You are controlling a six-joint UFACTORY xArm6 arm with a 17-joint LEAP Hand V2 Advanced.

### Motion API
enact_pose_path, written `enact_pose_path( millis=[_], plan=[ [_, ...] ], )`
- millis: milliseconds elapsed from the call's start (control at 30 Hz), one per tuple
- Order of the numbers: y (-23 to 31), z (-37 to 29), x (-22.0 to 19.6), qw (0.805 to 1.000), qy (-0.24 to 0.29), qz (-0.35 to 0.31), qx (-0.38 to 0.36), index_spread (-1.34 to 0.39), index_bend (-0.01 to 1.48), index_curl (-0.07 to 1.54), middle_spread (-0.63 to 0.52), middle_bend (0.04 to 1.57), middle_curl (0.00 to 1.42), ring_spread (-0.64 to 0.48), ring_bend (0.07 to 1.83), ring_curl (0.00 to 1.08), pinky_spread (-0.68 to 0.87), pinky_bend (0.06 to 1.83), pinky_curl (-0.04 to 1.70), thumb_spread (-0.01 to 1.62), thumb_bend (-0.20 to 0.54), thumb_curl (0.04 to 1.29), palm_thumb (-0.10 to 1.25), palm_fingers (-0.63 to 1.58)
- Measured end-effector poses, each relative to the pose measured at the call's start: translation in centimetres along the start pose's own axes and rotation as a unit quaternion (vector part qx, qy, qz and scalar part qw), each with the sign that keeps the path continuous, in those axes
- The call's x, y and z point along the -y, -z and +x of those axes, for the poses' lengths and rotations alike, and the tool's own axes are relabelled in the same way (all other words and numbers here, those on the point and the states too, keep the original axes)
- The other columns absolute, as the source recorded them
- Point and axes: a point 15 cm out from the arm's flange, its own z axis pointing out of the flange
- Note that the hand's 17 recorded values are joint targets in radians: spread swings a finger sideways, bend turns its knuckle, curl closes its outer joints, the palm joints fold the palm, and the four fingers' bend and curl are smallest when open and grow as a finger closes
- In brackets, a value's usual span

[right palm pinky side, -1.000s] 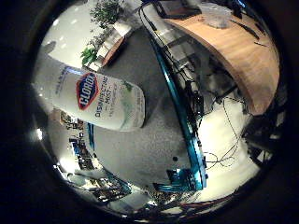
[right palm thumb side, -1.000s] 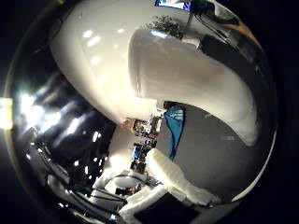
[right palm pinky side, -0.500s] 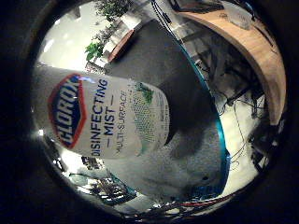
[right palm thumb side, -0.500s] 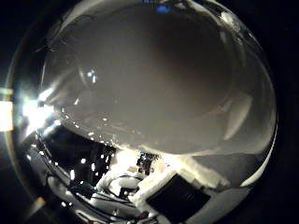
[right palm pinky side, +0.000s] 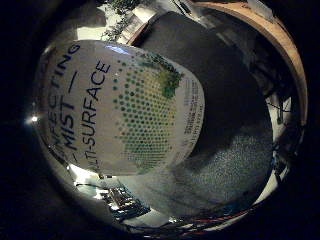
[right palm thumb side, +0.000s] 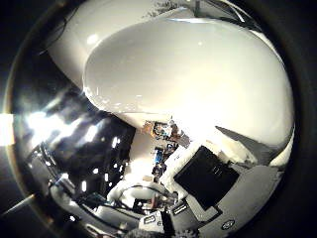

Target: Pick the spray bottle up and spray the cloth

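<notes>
The spray bottle (right palm pinky side: 125, 107) fills most of the view from the little-finger side of the palm, its white body with dark lettering and a patch of green and yellow dots turned toward the camera, so it sits very close against the palm. Behind it runs a dark grey surface (right palm pinky side: 225, 105), speckled lighter where the light catches it, and beyond that the curved pale wooden edge of a table (right palm pinky side: 282, 45). A leafy plant (right palm pinky side: 120, 12) shows at the far end of the room. From the thumb side, a smooth white rounded form (right palm thumb side: 198, 84), glossy with highlights, takes up the larger part of the view; it looks like the bottle's upper part, though I cannot be sure. Below it, white and black parts of the hand (right palm thumb side: 213, 183) reach in, one black pad lying just beside the white form. Whether the fingers are curled round the bottle I cannot tell from here.
</notes>
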Motion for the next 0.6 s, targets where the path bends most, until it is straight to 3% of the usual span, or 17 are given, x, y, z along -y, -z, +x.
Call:
enact_pose_path(
  millis=[300,600],
  plan=[
    [-0.33,-0.44,-0.14,1.000,0.009,-0.002,0.001,-0.41,0.08,0.06,-0.16,1.29,0.59,-0.16,1.55,0.49,-0.38,1.37,0.44,1.04,-0.018,0.38,0.75,0.63],
    [0.18,-0.43,-0.11,0.999,0.036,0.007,0.001,-0.39,0.16,0.11,-0.16,1.28,0.61,-0.19,1.49,0.49,-0.36,1.36,0.48,0.93,-0.012,0.48,0.95,0.91]
  ],
)
